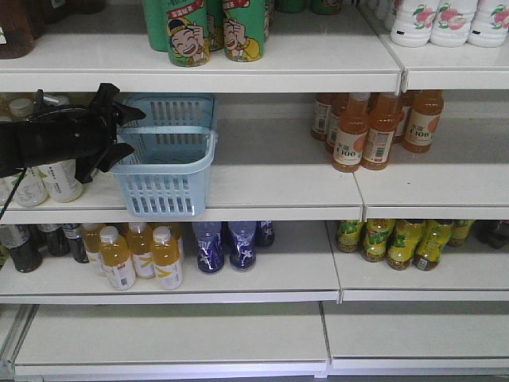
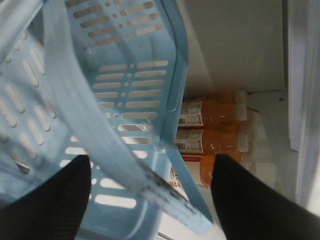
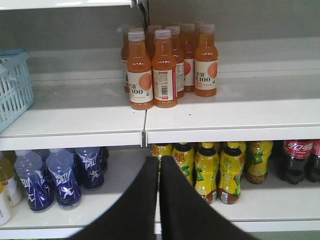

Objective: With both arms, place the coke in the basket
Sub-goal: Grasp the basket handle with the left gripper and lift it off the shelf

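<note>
I see the light blue basket [image 1: 167,181] upright on the middle shelf, toward the left, with slotted sides and an open top. My left end effector [image 1: 137,131] sits at its left rim, fingers spread either side of the handle [image 2: 100,150]. My right end effector [image 3: 159,200] has its fingers pressed together, well right of the basket.
</note>
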Controlling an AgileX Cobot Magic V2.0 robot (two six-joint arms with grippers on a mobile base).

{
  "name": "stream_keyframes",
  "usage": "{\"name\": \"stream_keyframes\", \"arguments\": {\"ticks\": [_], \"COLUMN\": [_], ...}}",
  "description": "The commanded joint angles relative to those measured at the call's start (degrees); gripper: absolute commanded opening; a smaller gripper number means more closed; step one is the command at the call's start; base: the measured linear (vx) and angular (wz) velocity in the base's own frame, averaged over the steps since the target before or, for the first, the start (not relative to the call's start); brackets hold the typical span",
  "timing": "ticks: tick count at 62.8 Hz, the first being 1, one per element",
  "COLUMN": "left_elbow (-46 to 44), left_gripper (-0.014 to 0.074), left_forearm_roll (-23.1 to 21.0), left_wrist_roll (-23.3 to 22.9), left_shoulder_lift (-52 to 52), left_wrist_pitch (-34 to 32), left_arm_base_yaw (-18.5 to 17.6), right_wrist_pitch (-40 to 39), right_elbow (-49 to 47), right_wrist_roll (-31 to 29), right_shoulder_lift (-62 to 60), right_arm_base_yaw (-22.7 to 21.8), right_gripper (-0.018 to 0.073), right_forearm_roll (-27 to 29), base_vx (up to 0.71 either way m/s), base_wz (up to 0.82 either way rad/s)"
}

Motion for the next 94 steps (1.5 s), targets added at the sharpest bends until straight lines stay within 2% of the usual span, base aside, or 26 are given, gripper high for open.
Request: {"name": "stream_keyframes", "arguments": {"ticks": [1, 7, 11, 17, 26, 34, 44, 50, 56, 66, 74, 84, 94], "left_elbow": [-4.1, -5.2, -5.4, -5.4, -5.4, -5.3, -3.3, 0.0, 4.9, 13.8, 19.0, 22.1, 23.4], "left_gripper": [0.0493, 0.0460, 0.0407, 0.0263, -0.0011, -0.0008, -0.0008, -0.0008, -0.0008, -0.0007, -0.0007, -0.0006, -0.0006], "left_forearm_roll": [-4.8, -4.8, -4.8, -4.6, -3.2, 1.1, 9.8, 15.8, 19.6, 19.9, 19.9, 19.5, 19.3], "left_wrist_roll": [-0.3, -0.2, 0.0, 1.6, 5.1, 5.7, 3.5, 1.3, 0.8, 2.4, 3.4, 3.4, 3.2], "left_shoulder_lift": [-0.8, 0.5, 0.6, 0.6, 0.6, 0.6, -0.5, -2.5, -6.2, -15.0, -23.1, -32.1, -40.1], "left_wrist_pitch": [1.8, 1.9, 2.0, 3.1, 8.0, 15.9, 26.9, 30.2, 31.0, 32.3, 32.5, 31.9, 28.3], "left_arm_base_yaw": [-0.2, -0.2, -0.2, -0.2, -0.2, -0.2, -0.9, -1.9, -3.4, -7.1, -11.5, -17.1, -22.4], "right_wrist_pitch": [-4.1, -4.1, -4.1, -4.1, -4.1, -4.2, -4.2, -4.2, -4.2, -4.2, -4.2, -4.2, -4.2], "right_elbow": [0.4, 0.4, 0.4, 0.4, 0.4, 0.4, 0.4, 0.4, 0.4, 0.4, 0.4, 0.4, 0.4], "right_wrist_roll": [-0.6, -0.6, -0.6, -0.6, -0.6, -0.6, -0.6, -0.6, -0.6, -0.6, -0.6, -0.6, -0.6], "right_shoulder_lift": [-0.7, -0.7, -0.7, -0.7, -0.7, -0.7, -0.7, -0.7, -0.7, -0.7, -0.7, -0.7, -0.7], "right_arm_base_yaw": [-0.3, -0.3, -0.3, -0.3, -0.3, -0.3, -0.3, -0.3, -0.3, -0.3, -0.3, -0.3, -0.3], "right_gripper": [-0.0006, -0.0006, -0.0006, -0.0006, -0.0006, -0.0006, -0.0006, -0.0006, -0.0006, -0.0006, -0.0006, -0.0006, -0.0006], "right_forearm_roll": [-0.5, -0.5, -0.5, -0.5, -0.5, -0.5, -0.5, -0.5, -0.5, -0.5, -0.5, -0.5, -0.5], "base_vx": [0.00, 0.00, 0.00, 0.00, 0.00, 0.00, 0.00, 0.00, 0.00, 0.00, 0.00, 0.00, 0.00], "base_wz": [0.00, 0.00, 0.00, 0.00, 0.00, 0.00, 0.00, 0.00, 0.00, 0.00, 0.00, 0.00, 0.00]}}
